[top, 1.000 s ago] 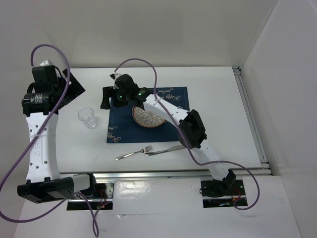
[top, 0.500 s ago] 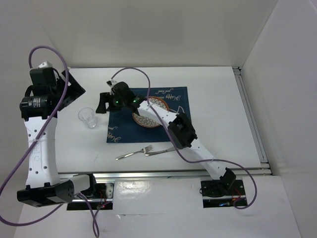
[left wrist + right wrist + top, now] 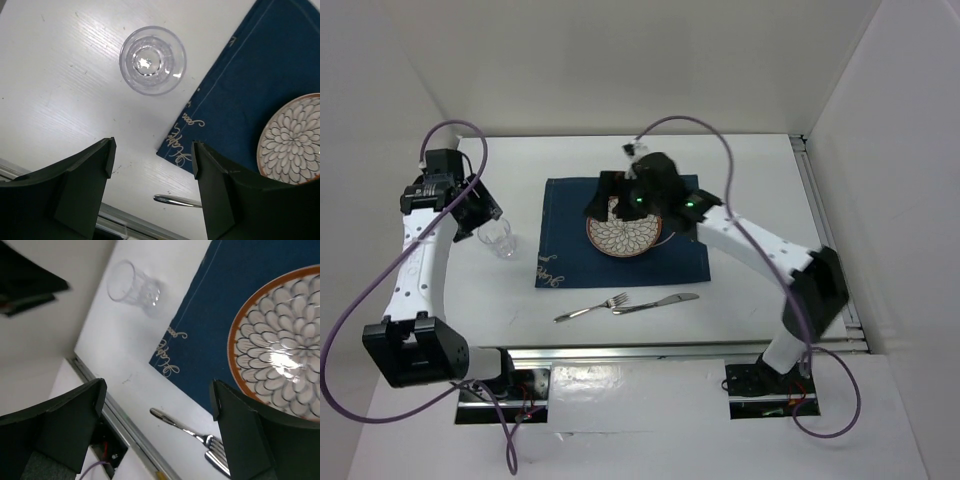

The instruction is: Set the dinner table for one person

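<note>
The white dinner table (image 3: 760,180) carries a navy placemat (image 3: 560,215) with a flower-patterned plate (image 3: 624,235) on it. A clear glass (image 3: 498,238) stands upright left of the placemat. A fork (image 3: 590,308) and a knife (image 3: 657,301) lie near the front edge. My left gripper (image 3: 480,208) is open and empty, raised just behind the glass (image 3: 152,60). My right gripper (image 3: 605,195) is open and empty, above the plate's far left edge. In the right wrist view the plate (image 3: 280,355), the fork (image 3: 195,432) and the glass (image 3: 132,287) show below the gripper (image 3: 157,395).
A metal rail (image 3: 830,240) runs along the table's right and front edges. White walls stand close at the back and both sides. Purple cables loop above both arms. The left wrist view shows the placemat corner (image 3: 250,90) and the fork handle (image 3: 177,201).
My right arm has swung right, from the placemat's far left corner to above the plate. My left gripper has come down and forward, closer to the glass.
</note>
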Motion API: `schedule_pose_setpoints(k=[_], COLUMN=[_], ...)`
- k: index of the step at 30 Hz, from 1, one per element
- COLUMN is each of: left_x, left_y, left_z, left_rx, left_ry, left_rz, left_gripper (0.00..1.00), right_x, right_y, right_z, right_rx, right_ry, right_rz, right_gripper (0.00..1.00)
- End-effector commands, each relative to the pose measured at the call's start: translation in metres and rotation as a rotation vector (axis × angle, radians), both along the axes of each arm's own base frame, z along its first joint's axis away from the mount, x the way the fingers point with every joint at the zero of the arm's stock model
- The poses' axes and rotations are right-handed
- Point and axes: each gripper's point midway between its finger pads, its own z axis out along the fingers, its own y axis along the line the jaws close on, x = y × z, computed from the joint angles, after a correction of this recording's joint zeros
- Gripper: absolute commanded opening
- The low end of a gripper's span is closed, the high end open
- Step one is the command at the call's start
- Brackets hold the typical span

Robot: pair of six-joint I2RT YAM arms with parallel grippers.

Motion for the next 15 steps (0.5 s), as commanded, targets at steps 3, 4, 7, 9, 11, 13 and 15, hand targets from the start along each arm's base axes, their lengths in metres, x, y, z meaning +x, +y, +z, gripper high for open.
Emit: schedule_pose_setpoints(k=[3, 4, 7, 9, 11, 13, 15], left_x=[0.016, 0.019, 0.027, 0.035, 0.039, 0.042, 0.047], left_y=[0.008, 0.006, 0.004, 0.0, -0.004, -0.003, -0.002], left_z=[-0.037, -0.05, -0.061, -0.069, -0.073, -0.084, -0.089], left_rx=[0.016, 0.007, -0.017, -0.033, -0.043, -0.044, -0.047], left_ry=[0.058, 0.089, 0.108, 0.11, 0.12, 0.147, 0.161], left_rz=[-0.012, -0.029, -0.043, -0.077, -0.091, -0.099, -0.099], left_gripper=[0.79, 0.79, 0.8, 0.82, 0.83, 0.83, 0.82], right_x=[-0.014, -0.013, -0.018, -0.022, -0.028, -0.029, -0.029], right_y=[-0.074, -0.086, -0.117, -0.129, -0.136, -0.142, -0.142], right_z=[0.059, 0.058, 0.053, 0.045, 0.047, 0.041, 0.041], right_rx=[0.034, 0.016, -0.012, -0.029, -0.029, -0.043, -0.037], right_ry=[-0.113, -0.116, -0.098, -0.087, -0.094, -0.081, -0.074], right_rz=[-0.164, -0.187, -0.239, -0.259, -0.269, -0.279, -0.283], right_gripper=[0.97, 0.97, 0.97, 0.97, 0.97, 0.97, 0.97])
